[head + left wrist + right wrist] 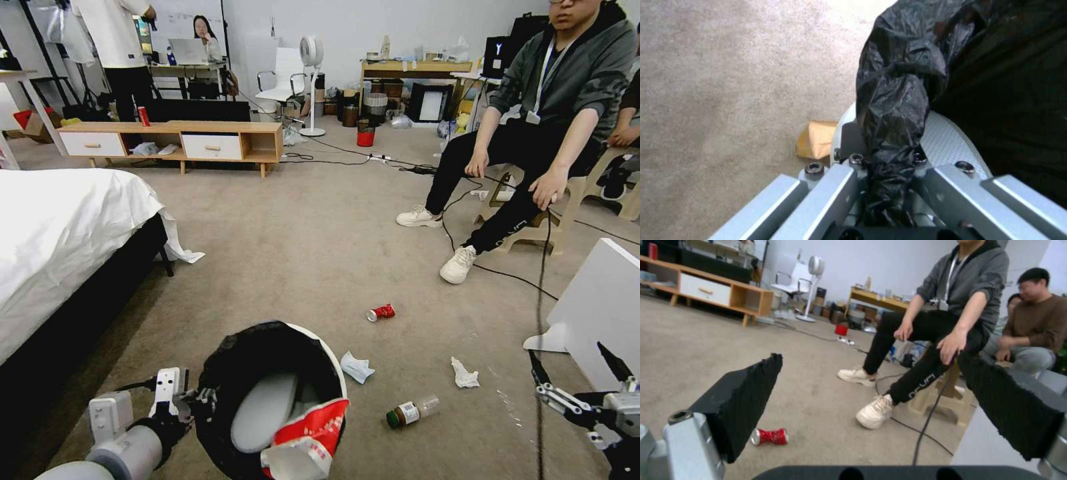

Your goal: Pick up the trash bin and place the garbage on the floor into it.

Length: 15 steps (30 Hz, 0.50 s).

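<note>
The trash bin (267,343), white with a black bag over its rim, hangs low in front of me. My left gripper (193,400) is shut on its left rim, and the left wrist view shows the pinched black bag (902,100) between the jaws of that gripper (887,158). A red snack packet (308,430) lies over the bin's near rim. On the floor (320,233) lie a crushed red can (381,312), two white tissues (356,367) (465,375) and a green-capped bottle (412,411). A brown paper bag (815,143) lies beside the bin. My right gripper (567,351) hangs open at the lower right, with the can (770,436) ahead of it to the left.
A bed (60,227) with a white sheet stands on the left. A seated person's legs (460,220) and a black cable (540,300) are at the right, next to a white board (600,313). A low wooden cabinet (173,140) and a small red bin (365,138) stand far back.
</note>
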Available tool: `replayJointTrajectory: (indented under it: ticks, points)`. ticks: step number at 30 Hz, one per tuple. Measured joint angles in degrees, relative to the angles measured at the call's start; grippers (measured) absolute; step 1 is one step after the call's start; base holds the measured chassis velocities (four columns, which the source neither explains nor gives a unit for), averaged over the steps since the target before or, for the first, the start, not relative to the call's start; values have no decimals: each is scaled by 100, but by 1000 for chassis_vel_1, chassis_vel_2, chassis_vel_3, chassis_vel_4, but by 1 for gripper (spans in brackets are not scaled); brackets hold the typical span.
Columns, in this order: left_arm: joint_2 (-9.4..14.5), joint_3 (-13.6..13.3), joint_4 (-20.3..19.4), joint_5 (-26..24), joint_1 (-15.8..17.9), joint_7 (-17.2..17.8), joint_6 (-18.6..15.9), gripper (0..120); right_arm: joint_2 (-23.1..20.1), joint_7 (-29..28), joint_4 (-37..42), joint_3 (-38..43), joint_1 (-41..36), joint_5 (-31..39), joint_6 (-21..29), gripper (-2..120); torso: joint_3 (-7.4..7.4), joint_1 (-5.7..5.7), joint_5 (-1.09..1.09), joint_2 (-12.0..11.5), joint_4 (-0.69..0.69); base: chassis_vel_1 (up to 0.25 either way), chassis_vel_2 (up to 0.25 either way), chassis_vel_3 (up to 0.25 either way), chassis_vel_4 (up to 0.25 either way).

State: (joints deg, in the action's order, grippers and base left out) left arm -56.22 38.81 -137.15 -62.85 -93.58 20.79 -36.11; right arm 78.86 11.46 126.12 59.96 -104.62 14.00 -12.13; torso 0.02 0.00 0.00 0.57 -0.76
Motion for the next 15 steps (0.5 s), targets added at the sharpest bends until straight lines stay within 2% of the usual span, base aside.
replayJointTrajectory:
  ticks: [5, 15]
  points:
    - [-16, -55, 9, -26, -14, 96, -28, 1, 102, -1, -52, -6, 0, -28, 0, 100, 0, 0, 0, 0, 0, 0, 0, 0, 0]
    - [148, -105, -21, -278, -53, 374, -256, 1, 351, 73, -393, -179, -90, -317, -172, 100, 0, 0, 0, 0, 0, 0, 0, 0, 0]
